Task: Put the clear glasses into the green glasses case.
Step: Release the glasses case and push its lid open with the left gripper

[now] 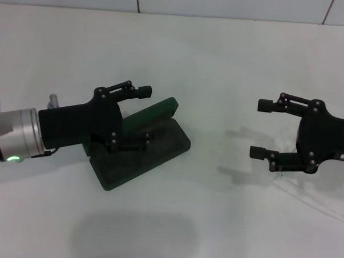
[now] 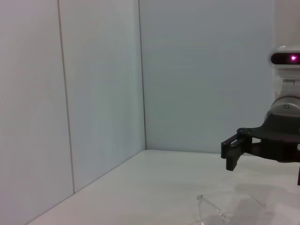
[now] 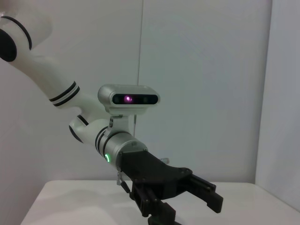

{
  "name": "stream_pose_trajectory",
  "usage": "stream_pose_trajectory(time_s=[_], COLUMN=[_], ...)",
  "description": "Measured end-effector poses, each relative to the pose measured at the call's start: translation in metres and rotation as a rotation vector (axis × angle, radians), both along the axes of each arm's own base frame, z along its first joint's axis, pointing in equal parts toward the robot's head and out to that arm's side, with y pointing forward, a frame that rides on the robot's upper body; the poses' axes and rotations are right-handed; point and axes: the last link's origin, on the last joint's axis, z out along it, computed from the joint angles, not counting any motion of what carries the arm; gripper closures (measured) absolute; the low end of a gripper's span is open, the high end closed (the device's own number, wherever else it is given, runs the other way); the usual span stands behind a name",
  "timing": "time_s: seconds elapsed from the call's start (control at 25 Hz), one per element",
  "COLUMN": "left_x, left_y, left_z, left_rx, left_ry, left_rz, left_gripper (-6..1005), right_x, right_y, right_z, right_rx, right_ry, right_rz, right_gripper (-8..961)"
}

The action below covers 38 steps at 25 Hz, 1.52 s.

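**Both grippers spread wide, case open on the left, glasses low on the right**

From the head camera, you see the green glasses case lying open on the white table, left of centre. Its long axis runs diagonally, from near-left to far-right, with the lid raised along the far side. Your left gripper reaches in from the left, roughly level, fingers pointing right and held well apart; the lower finger sits over the case's dark inside, the upper one above the lid edge. Your right gripper comes in from the right edge, fingers pointing left and also spread wide, holding nothing. The clear glasses lie faintly on the table beneath and near that gripper, well apart from the case; you cannot tell which way they point here.

In the left wrist view, you see the clear glasses on the table, below the right gripper.

In the right wrist view, the left gripper faces you above the table, jaws parted.
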Motion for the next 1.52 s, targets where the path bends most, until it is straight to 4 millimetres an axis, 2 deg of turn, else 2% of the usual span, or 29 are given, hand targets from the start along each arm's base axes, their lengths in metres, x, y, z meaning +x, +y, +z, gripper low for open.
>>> stream_pose_trajectory(time_s=[0.48,0.84,1.0,1.32,1.52], left_x=[-0.004,-0.033,-0.037,-0.04,-0.042], left_y=[-0.002,0.002,0.002,-0.004,-0.014], left_z=[-0.001,-0.002,-0.003,-0.006,0.001], left_rx=[0.003,0.055,0.058,0.044,0.034], left_ry=[0.0,0.087,0.106,0.113,0.085], left_rz=[0.02,0.179,0.197,0.195,0.172], left_gripper=[124,125,124,224,287], right_x=[0.001,0.001,0.001,0.002,0.004], right_y=[0.001,0.0,0.0,-0.001,-0.002], right_z=[-0.001,0.0,0.0,0.001,0.0], right_rx=[0.003,-0.001,-0.002,-0.002,-0.006], right_ry=[-0.008,-0.01,-0.01,-0.014,-0.018], right_rz=[-0.002,0.0,0.001,0.002,-0.001], right_gripper=[81,81,81,82,82])
